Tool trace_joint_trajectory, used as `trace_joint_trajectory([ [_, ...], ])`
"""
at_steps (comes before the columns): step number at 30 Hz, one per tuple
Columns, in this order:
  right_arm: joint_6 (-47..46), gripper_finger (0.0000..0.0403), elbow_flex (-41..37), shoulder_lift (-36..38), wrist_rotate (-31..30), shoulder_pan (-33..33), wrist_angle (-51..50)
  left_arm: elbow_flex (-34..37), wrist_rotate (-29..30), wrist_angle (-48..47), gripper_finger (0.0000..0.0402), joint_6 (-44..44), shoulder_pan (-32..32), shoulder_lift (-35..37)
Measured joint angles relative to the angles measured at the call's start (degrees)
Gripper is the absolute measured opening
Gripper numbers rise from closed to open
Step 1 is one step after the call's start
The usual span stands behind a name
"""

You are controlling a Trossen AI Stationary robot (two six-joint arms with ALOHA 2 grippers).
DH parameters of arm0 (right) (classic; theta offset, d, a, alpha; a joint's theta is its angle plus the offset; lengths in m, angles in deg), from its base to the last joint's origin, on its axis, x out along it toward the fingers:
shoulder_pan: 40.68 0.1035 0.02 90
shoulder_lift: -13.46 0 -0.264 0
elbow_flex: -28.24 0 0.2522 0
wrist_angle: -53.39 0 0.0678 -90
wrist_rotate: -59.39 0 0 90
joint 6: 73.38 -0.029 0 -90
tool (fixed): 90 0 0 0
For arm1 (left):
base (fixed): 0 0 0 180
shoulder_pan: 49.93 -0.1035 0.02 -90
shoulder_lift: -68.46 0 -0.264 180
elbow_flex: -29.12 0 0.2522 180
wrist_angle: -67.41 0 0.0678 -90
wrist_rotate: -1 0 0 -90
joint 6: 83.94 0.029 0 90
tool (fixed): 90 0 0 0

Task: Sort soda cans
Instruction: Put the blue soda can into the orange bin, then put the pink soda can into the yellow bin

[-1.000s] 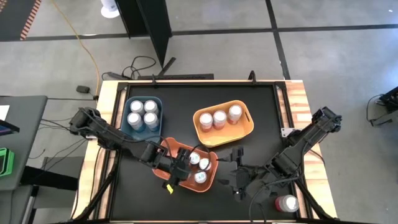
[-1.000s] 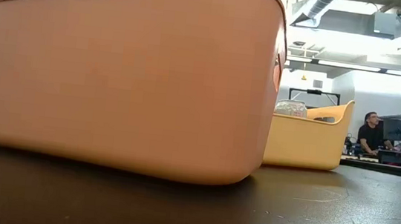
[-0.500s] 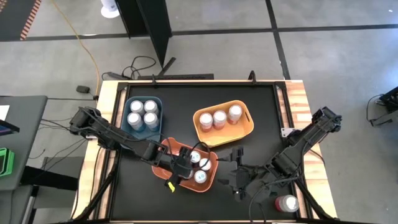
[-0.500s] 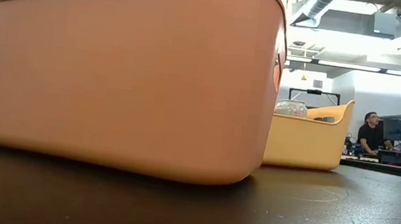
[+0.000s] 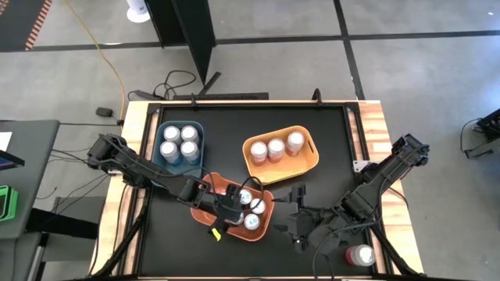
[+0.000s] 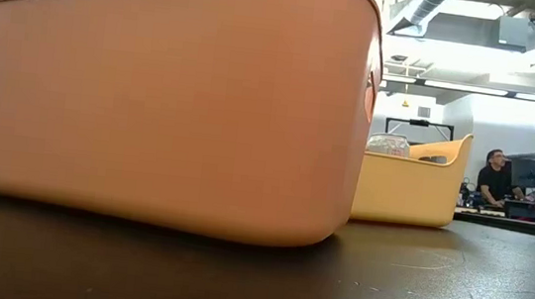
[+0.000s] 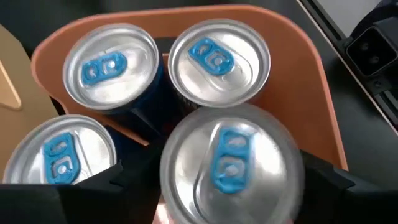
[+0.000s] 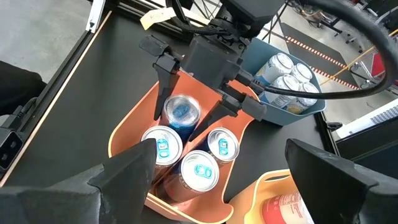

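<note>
While your left gripper [image 8: 189, 93] hangs over the orange bin [image 5: 264, 227] near the table's front edge, its fingers stand spread to either side of a soda can [image 8: 181, 111] that sits upright inside with three others; they look apart from its wall, so this reads as a release in progress. You would next want to lift that gripper straight up, clear of the silver tops, without tipping the neighbouring cans. One red can [image 5: 360, 255] lies outside the bins by the front right corner, likely the next pick. Your right gripper [image 5: 295, 220] waits well above the table, to the right of the orange bin, fingers spread and empty. Other cans fill the blue bin [image 5: 201, 131] and yellow bin [image 5: 310, 140] behind.
</note>
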Motion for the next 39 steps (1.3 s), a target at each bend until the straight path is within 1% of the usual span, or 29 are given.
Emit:
trace_joint_trajectory([
  [12,0.0,0.0372,0.0,0.0,0.0,0.0,0.0,0.0,0.1,0.9,0.0273,0.6,0.0,0.0],
  [16,0.0,0.0372,0.0,0.0,0.0,0.0,0.0,-1.3,0.0,0.1,0.0274,0.7,0.0,0.1],
  [22,0.0,0.0372,0.0,0.0,0.0,0.0,-0.1,-4.2,0.3,-5.6,0.0274,0.9,0.1,1.8],
  [27,0.0,0.0372,0.0,0.0,0.0,0.0,-0.1,-4.8,0.5,-5.7,0.0275,0.9,0.1,4.8],
  [29,-0.1,0.0372,0.0,0.0,0.0,0.0,-0.2,-4.8,1.8,-5.7,0.0275,0.9,0.1,6.3],
  [32,-0.3,0.0372,0.0,0.0,0.0,0.0,-0.2,-4.8,5.6,-5.7,0.0275,0.9,0.6,8.7],
  [36,-1.4,0.0372,0.0,0.0,0.0,0.0,-1.6,-4.8,12.7,-5.1,0.0275,1.2,2.0,11.5],
  [39,-5.2,0.0372,0.0,0.0,0.2,0.0,-5.3,-4.8,17.9,-5.0,0.0275,1.2,3.3,13.0],
])
